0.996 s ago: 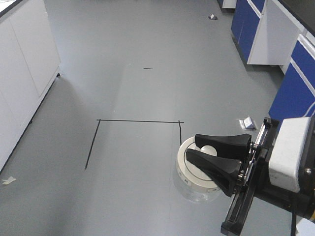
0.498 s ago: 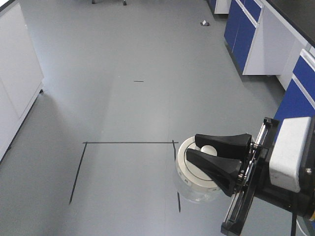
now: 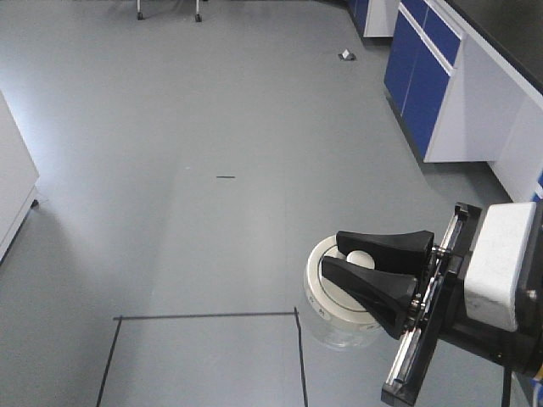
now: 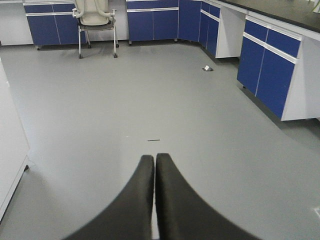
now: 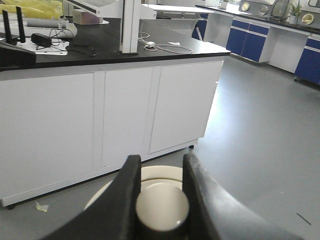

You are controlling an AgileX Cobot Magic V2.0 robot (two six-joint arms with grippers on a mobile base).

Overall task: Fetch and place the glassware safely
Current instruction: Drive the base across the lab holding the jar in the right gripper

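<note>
The glassware (image 3: 329, 297) is a squat clear jar with a round off-white lid, hanging above the grey floor at the lower right of the front view. My right gripper (image 3: 333, 252) is shut on the lid's central knob (image 5: 162, 206), its black fingers (image 5: 131, 185) pressed against both sides of it. The lid's rim (image 5: 157, 173) shows behind the knob in the right wrist view; the glass body is hidden there. My left gripper (image 4: 154, 158) is shut with nothing between its fingers, pointing over bare floor.
Blue-fronted lab cabinets (image 3: 424, 76) line the right side, and a white cabinet (image 3: 13, 195) stands at the left edge. Black tape lines (image 3: 204, 317) mark the floor just ahead. A chair (image 4: 96, 20) stands far ahead. A white bench unit (image 5: 125, 115) faces the right wrist.
The tape square and the cabinets have slid down and toward me in the front view, so the base has rolled forward. The right gripper and jar keep the same place in the frame.
</note>
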